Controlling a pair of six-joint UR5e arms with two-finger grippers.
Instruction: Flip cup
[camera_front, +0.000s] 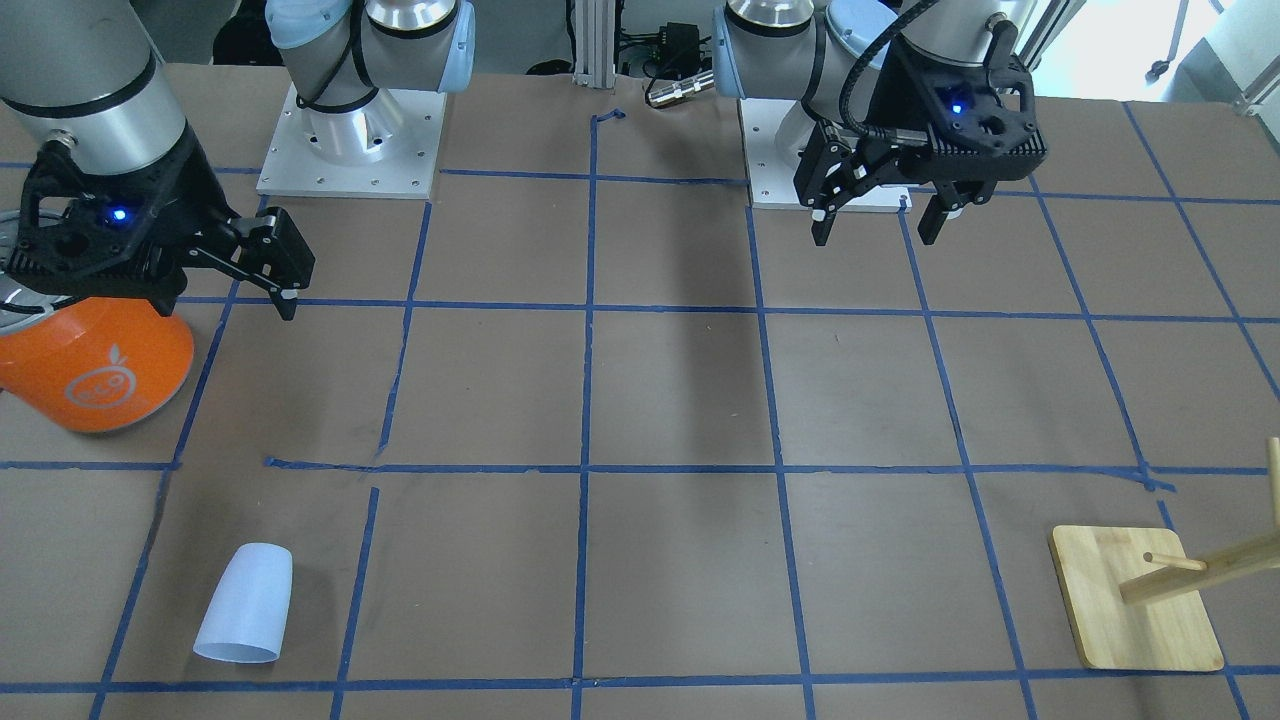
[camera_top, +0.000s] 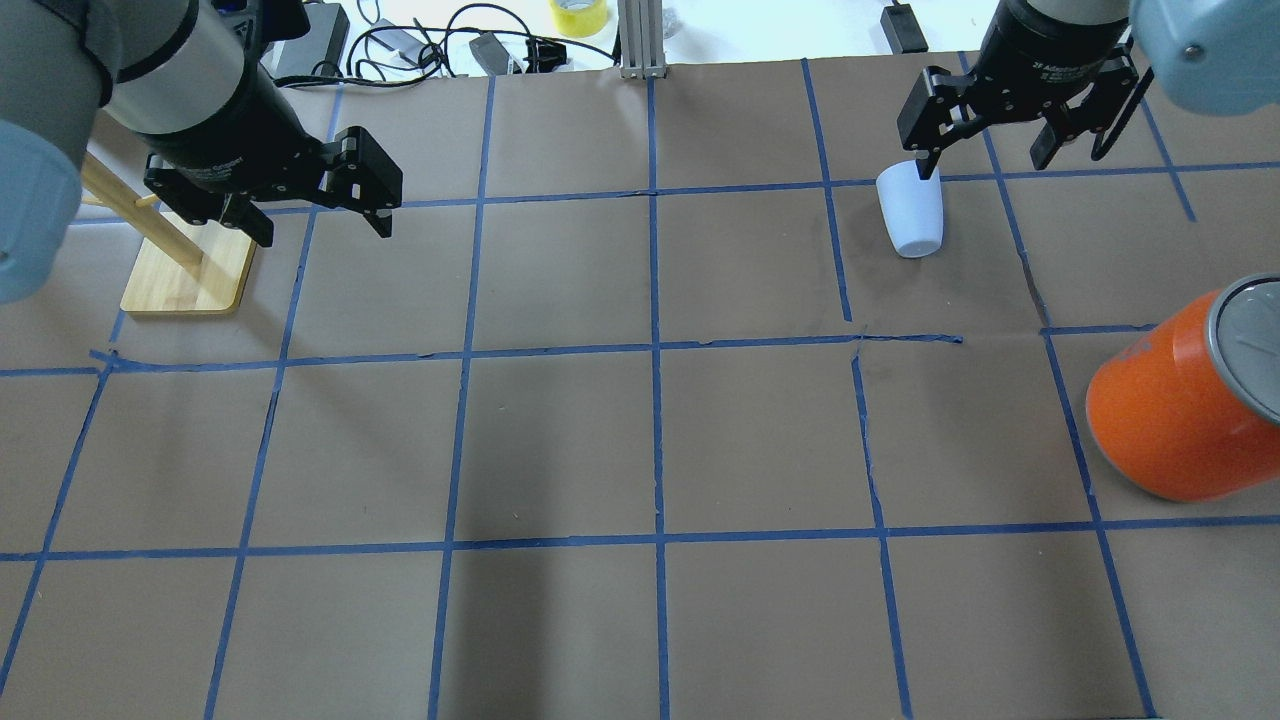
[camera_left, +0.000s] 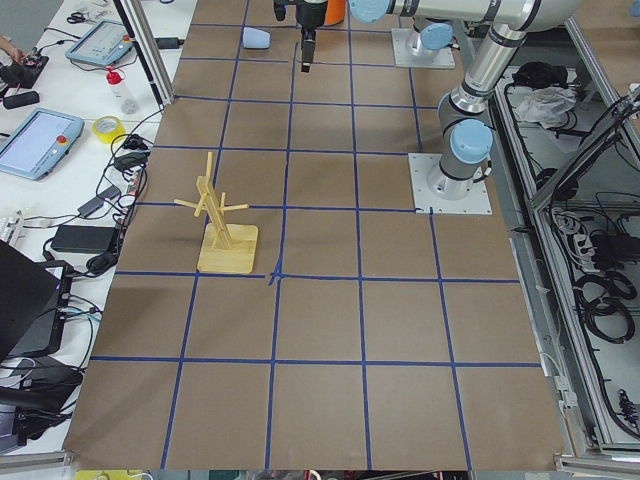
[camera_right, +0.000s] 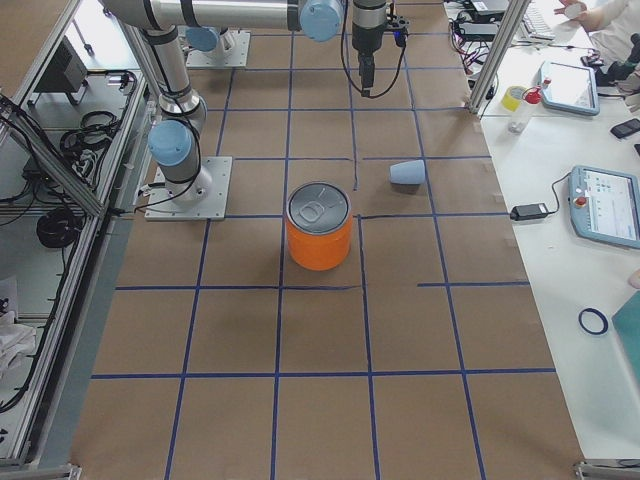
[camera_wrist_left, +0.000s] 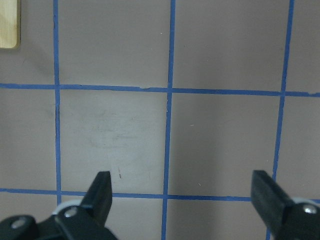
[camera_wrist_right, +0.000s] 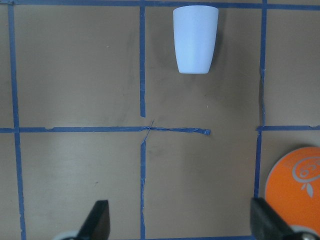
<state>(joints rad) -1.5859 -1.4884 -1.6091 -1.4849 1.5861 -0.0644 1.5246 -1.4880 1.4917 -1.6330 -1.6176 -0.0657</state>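
The pale blue-white cup (camera_front: 245, 603) lies on its side on the brown table, rim pointing away from the robot. It also shows in the overhead view (camera_top: 912, 212) and at the top of the right wrist view (camera_wrist_right: 195, 39). My right gripper (camera_top: 985, 160) hangs open and empty above the table, apart from the cup; the wrist view shows its jaws wide apart (camera_wrist_right: 180, 215) with the cup ahead of them. My left gripper (camera_top: 322, 228) is open and empty over bare table (camera_wrist_left: 181, 182), far from the cup.
A big orange can (camera_top: 1180, 400) with a silver top stands near the right gripper, on the robot's right. A wooden peg stand (camera_top: 185, 270) sits by the left gripper. Blue tape lines grid the table.
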